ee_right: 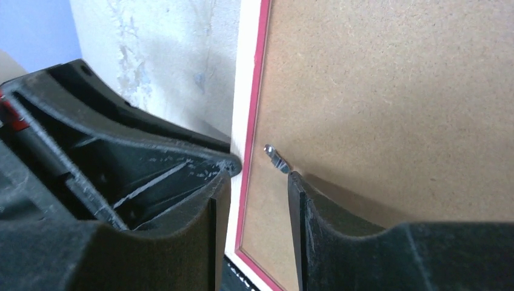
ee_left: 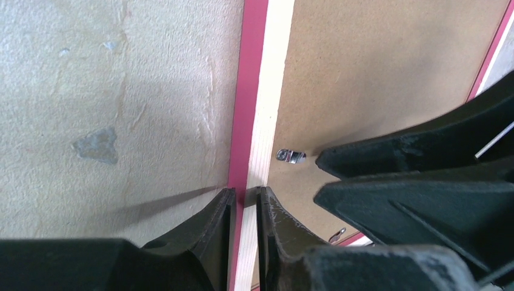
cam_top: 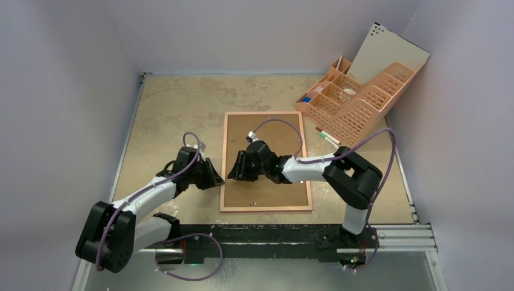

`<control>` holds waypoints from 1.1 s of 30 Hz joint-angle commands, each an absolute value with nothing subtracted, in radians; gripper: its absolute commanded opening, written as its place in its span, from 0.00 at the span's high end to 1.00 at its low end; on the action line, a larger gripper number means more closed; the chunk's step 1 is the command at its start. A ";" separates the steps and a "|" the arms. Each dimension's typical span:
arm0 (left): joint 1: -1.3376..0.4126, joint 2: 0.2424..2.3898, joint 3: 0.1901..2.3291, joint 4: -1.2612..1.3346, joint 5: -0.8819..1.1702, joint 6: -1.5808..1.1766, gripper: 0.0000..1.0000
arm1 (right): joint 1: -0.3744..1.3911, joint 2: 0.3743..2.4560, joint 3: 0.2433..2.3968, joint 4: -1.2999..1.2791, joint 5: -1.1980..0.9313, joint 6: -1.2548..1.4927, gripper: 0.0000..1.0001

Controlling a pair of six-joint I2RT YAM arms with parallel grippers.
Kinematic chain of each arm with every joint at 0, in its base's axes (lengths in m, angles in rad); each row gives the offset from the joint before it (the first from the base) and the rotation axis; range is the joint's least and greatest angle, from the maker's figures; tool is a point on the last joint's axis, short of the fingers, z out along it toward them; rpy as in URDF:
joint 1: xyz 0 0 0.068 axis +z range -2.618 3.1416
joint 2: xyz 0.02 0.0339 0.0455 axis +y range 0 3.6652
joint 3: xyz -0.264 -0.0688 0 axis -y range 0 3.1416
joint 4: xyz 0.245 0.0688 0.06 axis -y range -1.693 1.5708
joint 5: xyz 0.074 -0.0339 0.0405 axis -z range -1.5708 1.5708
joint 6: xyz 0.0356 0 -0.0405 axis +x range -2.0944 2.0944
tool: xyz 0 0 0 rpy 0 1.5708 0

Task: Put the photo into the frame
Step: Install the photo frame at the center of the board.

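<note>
Left fingers (ee_left: 219,227): pinched on left rail of thin pink rectangular frame (ee_left: 267,91), face-down on tabletop (ee_left: 121,73)
Right fingers (ee_right: 301,212): apart, small metal tab (ee_right: 276,159) just ahead; your nearer arm
Photo: unseen, perhaps beneath brown backing board (ee_right: 394,91)

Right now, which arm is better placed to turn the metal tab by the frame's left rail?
Right. The right gripper is open with the metal tab just beyond its fingertips, over the backing board. The left gripper straddles the frame at that rail and seems to pin it, so it is busy.
</note>
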State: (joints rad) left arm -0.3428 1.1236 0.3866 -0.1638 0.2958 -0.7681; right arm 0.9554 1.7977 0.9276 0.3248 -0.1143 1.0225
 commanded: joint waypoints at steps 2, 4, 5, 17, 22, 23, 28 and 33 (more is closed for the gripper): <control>-0.350 1.104 0.394 -0.219 0.307 -0.779 0.77 | 0.958 1.851 1.020 0.266 -0.080 1.023 0.57; -0.351 1.110 0.389 -0.214 0.322 -0.781 0.75 | 0.959 1.866 1.042 0.240 -0.074 1.017 0.57; -0.352 1.113 0.385 -0.210 0.330 -0.781 0.75 | 0.959 1.876 1.054 0.224 -0.075 1.012 0.57; -0.359 1.113 0.358 -0.165 0.335 -0.796 0.94 | 0.962 1.896 1.029 0.234 -0.163 1.023 0.63; -0.359 1.124 0.360 -0.154 0.339 -0.795 0.99 | 0.963 1.900 1.025 0.252 -0.191 1.028 0.65; -0.359 1.124 0.360 -0.153 0.340 -0.795 1.00 | 0.963 1.904 1.025 0.256 -0.196 1.029 0.65; -0.359 1.120 0.356 -0.154 0.339 -0.793 1.00 | 0.963 1.921 1.021 0.280 -0.219 1.043 0.67; -0.359 1.118 0.356 -0.155 0.339 -0.793 1.00 | 0.968 1.922 0.993 0.330 -0.231 1.076 0.72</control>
